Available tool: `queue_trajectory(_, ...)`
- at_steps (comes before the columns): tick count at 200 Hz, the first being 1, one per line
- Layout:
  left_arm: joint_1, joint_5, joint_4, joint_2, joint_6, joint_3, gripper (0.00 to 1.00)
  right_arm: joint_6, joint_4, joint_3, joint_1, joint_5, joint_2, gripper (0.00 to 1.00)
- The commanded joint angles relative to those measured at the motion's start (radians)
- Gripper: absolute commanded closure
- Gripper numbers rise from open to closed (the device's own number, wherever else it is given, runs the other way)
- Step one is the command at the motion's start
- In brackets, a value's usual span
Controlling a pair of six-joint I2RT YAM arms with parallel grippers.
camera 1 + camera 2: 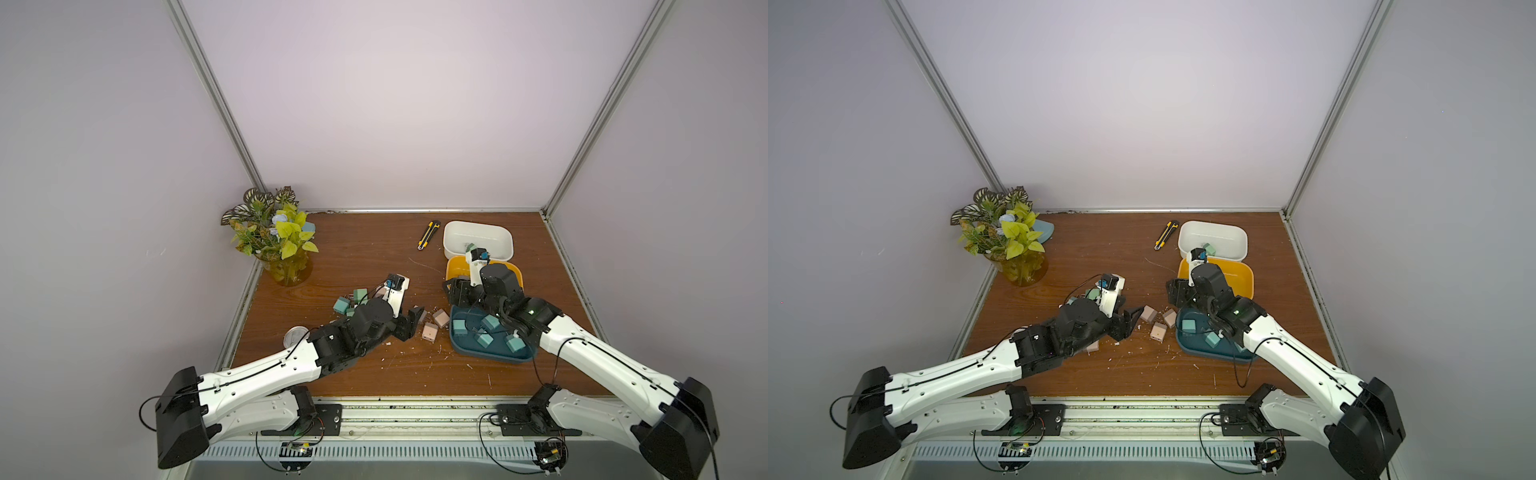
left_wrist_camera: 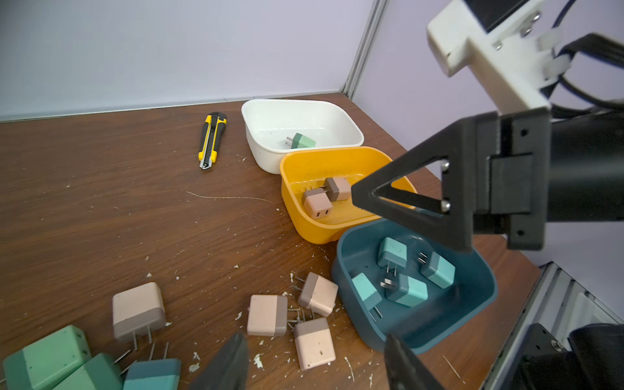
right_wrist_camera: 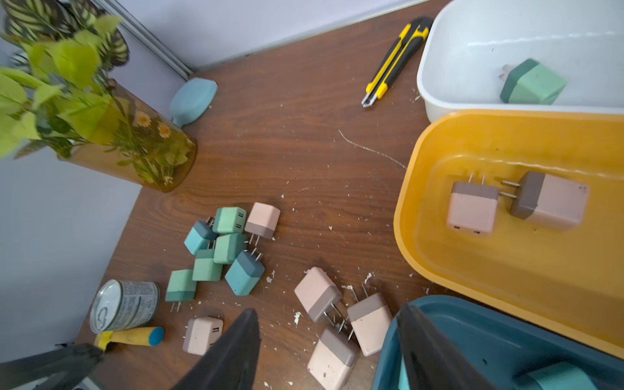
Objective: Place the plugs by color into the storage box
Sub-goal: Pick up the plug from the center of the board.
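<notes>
As the right arm (image 1: 582,345) overhangs it, blue box (image 1: 478,356): partly hidden.
Left fingers (image 2: 229,364): spread, empty.
Right fingers (image 3: 236,351): spread, empty.
Green plugs (image 2: 50,358): cropped in left wrist view.

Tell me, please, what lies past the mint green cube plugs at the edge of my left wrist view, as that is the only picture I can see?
Observer: A silver tin can sits near the left edge of the brown wooden table.
Operator: Thank you; is anything lying next to it?
Observer: Yes, a yellow-handled tool with a blue tip lies right by the can.
Operator: I count four loose pale pink plugs; is that all of them?
Observer: No, a fifth pale pink cube plug lies close to that tool, outside your picture.
</notes>
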Motion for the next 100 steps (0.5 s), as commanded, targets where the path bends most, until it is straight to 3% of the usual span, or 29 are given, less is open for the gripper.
queue_trajectory(1, 0.015, -0.054, -0.054, -0.019, 0.010, -0.019, 0.33, -0.018, 0.055, 0.034, 0.020, -0.039, 0.040, 0.29)
queue_trajectory(49, 0.029, -0.098, -0.109, -0.026, 0.029, -0.024, 0.32, -0.009, 0.030, 0.080, 0.058, -0.026, 0.198, 0.19)
queue_trajectory(100, 0.051, -0.068, -0.121, -0.021, 0.022, -0.028, 0.31, -0.023, -0.006, 0.150, 0.114, -0.027, 0.354, 0.17)
